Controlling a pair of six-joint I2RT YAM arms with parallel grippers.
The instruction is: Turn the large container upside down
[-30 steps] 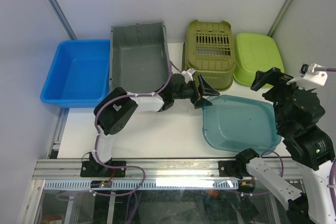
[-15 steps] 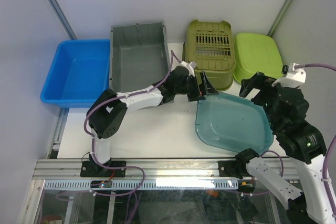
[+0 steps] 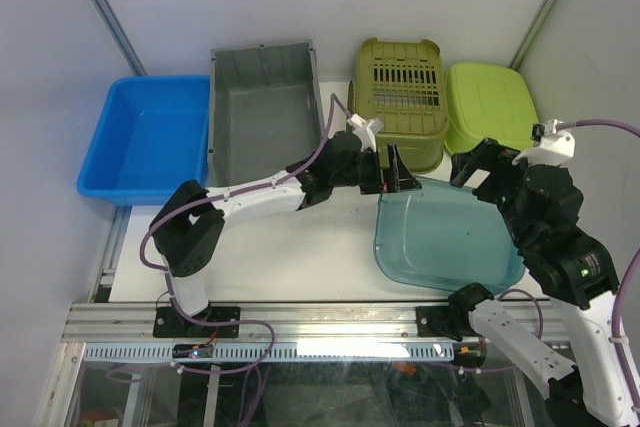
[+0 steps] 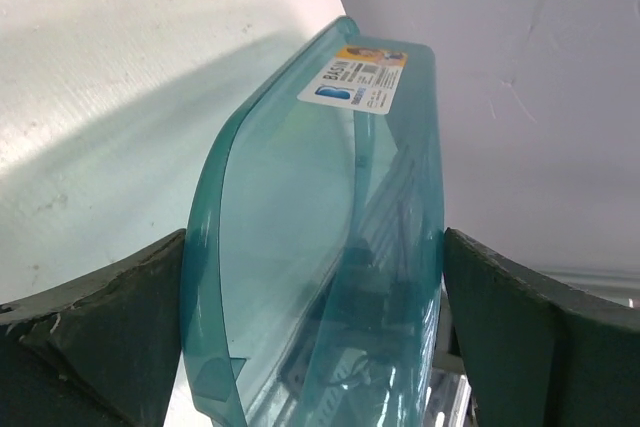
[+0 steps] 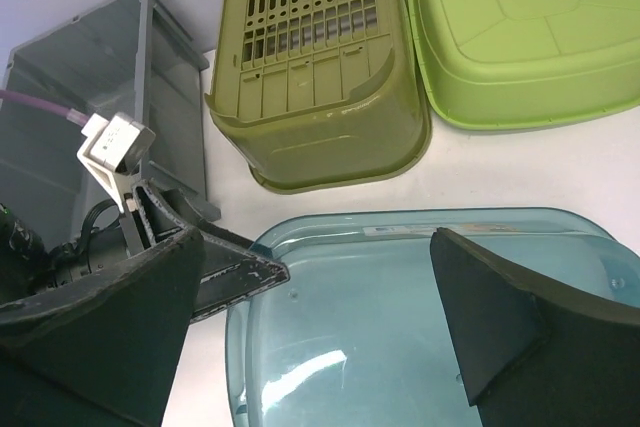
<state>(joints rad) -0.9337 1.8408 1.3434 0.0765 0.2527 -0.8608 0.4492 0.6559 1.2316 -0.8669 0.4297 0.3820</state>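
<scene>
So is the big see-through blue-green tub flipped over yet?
Not yet, it seems. The translucent teal plastic tub is held up above the white table, apparently open side up. In hand: the left gripper has open fingers either side of its rim; the right gripper hovers open nearby. Left: gripping and turning it over.

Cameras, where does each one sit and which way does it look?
Top external: high behind the arms, looking down on the white table; left pincer and right pincer show.
Left wrist: on the left arm, looking along the rim of the see-through teal plastic tub; its dark fingers frame it.
Right wrist: on the right arm, looking down at that tub and an olive slotted plastic basket; its fingers and the left pincer show.
Shared: all three see the teal tub.
</scene>
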